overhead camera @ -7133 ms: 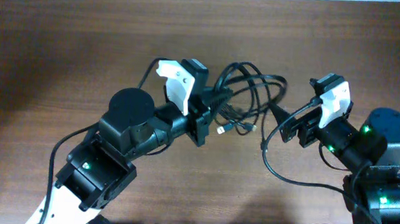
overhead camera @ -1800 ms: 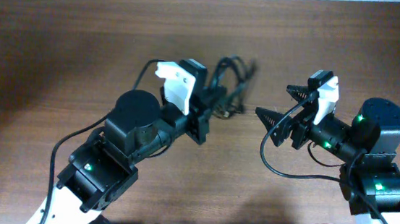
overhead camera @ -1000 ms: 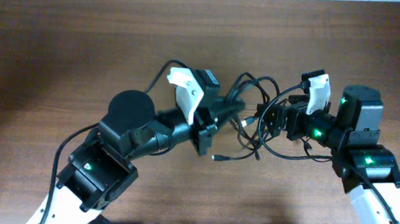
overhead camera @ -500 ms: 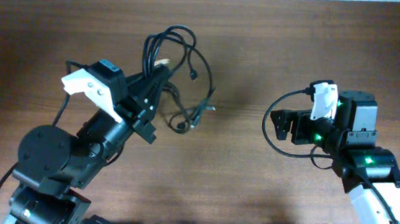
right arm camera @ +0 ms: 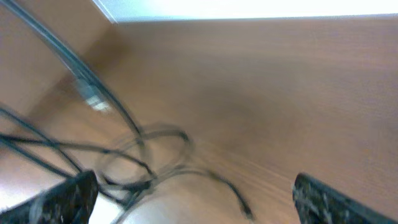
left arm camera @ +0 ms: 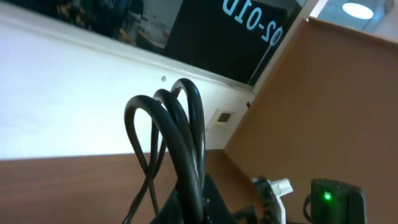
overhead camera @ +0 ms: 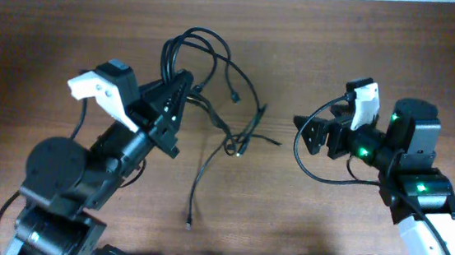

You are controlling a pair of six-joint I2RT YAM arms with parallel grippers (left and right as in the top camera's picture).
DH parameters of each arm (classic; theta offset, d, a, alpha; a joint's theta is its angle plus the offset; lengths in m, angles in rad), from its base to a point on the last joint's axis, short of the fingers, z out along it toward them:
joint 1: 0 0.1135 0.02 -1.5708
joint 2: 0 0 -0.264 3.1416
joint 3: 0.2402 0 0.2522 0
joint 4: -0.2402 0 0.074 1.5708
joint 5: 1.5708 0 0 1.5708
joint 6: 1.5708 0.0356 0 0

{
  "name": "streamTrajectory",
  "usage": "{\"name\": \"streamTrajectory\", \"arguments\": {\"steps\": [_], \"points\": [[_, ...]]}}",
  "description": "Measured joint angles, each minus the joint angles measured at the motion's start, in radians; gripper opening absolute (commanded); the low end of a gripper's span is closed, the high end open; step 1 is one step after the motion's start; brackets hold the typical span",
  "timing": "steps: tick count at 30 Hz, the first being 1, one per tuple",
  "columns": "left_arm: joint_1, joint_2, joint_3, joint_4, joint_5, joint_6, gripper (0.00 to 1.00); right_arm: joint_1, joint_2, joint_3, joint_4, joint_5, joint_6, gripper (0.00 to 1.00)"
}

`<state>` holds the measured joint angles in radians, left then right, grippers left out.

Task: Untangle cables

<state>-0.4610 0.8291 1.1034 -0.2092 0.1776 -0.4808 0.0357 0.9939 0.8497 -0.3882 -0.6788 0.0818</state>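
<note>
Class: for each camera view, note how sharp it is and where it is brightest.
Overhead: sharp, evenly lit, cables crisp above the table. Left wrist: cables in focus against a bright white wall. Right wrist: blurred throughout, brightest along the top edge.

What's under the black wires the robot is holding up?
Only the bare brown wooden table shows under the thin black cables; one long strand trails off over it. Where the left gripper clamps them, its jaws hide the strands.
</note>
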Motion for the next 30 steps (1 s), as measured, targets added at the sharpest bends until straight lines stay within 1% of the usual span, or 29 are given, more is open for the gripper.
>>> {"name": "streamTrajectory", "arguments": {"steps": [2, 3, 6, 9, 11, 15, 19, 22, 30], "points": [[0.002, 0.035, 0.0, 0.016, 0.042, -0.041, 0.0, 0.0, 0.0, 0.001, 0.074, -0.094, 0.002, 0.98], [0.002, 0.053, 0.0, 0.02, 0.061, -0.055, 0.0, 0.0, 0.0, 0.001, 0.079, -0.115, 0.002, 0.98], [0.003, 0.111, 0.0, 0.121, 0.148, -0.085, 0.0, 0.0, 0.01, 0.001, 0.067, -0.138, 0.01, 0.98], [0.003, 0.143, 0.0, 0.217, 0.225, -0.121, 0.0, 0.0, 0.046, 0.001, 0.027, -0.085, 0.044, 0.98], [0.003, 0.154, 0.0, 0.253, 0.265, -0.142, 0.0, 0.0, 0.076, 0.001, 0.021, -0.055, 0.057, 0.98], [0.003, 0.164, 0.0, 0.275, 0.32, -0.168, 0.0, 0.0, 0.159, 0.001, 0.008, 0.003, 0.076, 0.98], [0.003, 0.164, 0.0, 0.344, 0.341, -0.203, 0.0, 0.0, 0.245, 0.001, -0.054, 0.076, 0.08, 0.98], [0.003, 0.164, 0.0, 0.365, 0.348, -0.218, 0.0, 0.0, 0.292, 0.001, -0.085, 0.109, 0.08, 0.98], [0.003, 0.164, 0.0, 0.369, 0.35, -0.223, 0.0, 0.0, 0.301, 0.001, -0.223, 0.293, 0.079, 0.98]]}}
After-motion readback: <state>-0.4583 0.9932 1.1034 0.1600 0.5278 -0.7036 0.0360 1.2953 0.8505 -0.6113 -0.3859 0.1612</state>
